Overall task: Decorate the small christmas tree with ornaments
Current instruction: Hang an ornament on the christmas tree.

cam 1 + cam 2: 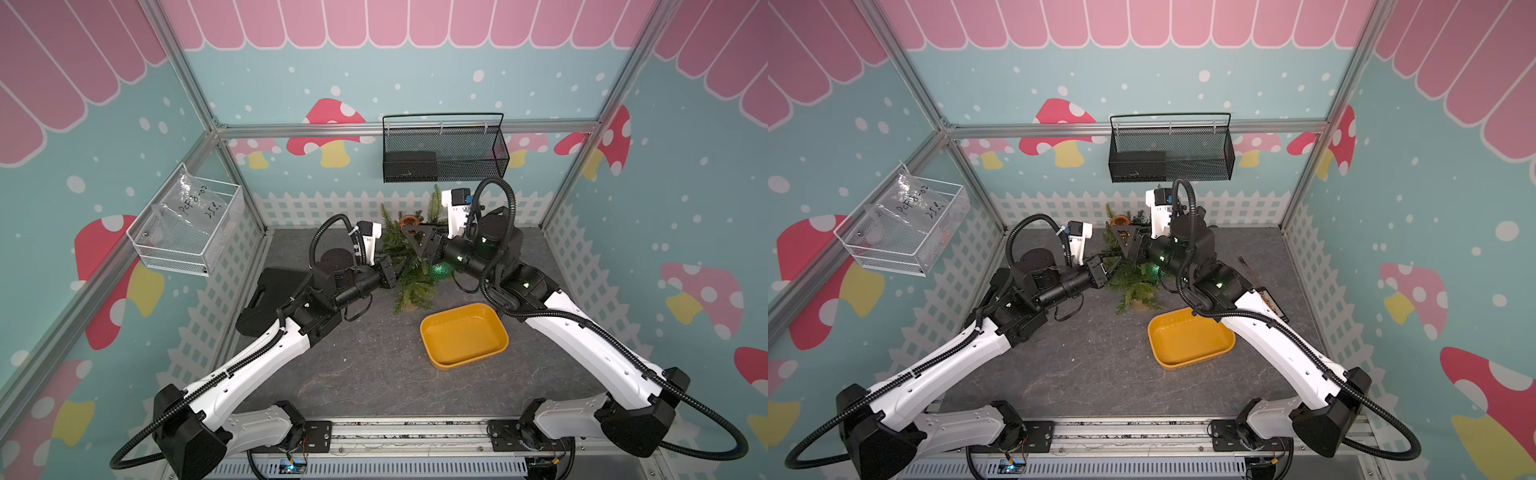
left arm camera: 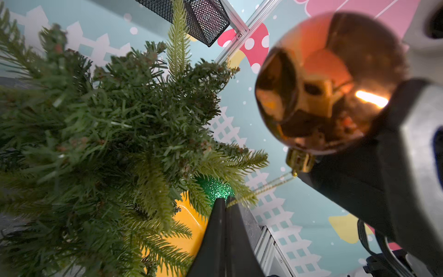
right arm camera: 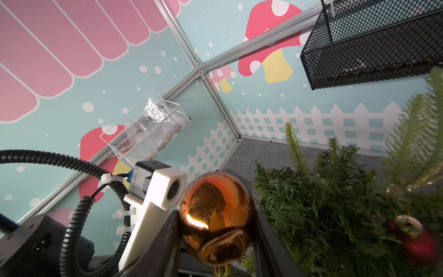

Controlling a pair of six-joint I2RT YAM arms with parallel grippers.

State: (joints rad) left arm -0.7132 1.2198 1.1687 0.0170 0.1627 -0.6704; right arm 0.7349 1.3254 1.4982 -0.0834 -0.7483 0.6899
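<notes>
On the far left a white wire basket (image 1: 187, 232) hangs on the wall, and a black case (image 1: 270, 299) lies below it, well apart from the work. Next comes the left gripper (image 2: 225, 206). It is fully closed, and its tips seem to pinch the thin gold string loop (image 2: 271, 185) just beside the tree (image 1: 415, 286), which stands at the back middle of the table. The loop runs straight to the cap of the copper ball (image 3: 215, 215). The right gripper (image 1: 417, 237) clamps this ball between its jaws, near the upper branches.

I judge the step is to hang this ball. To do it well, the left side should guide the loop over one firm branch tip, and the right should release only when the string sits behind the needles, because bushy needles can catch it. A red ball (image 3: 419, 247) already hangs in the branches and a green ball (image 1: 440, 271) sits low on the tree's right side; neither should be knocked. The yellow tray (image 1: 461, 338) lies further right, in front.
</notes>
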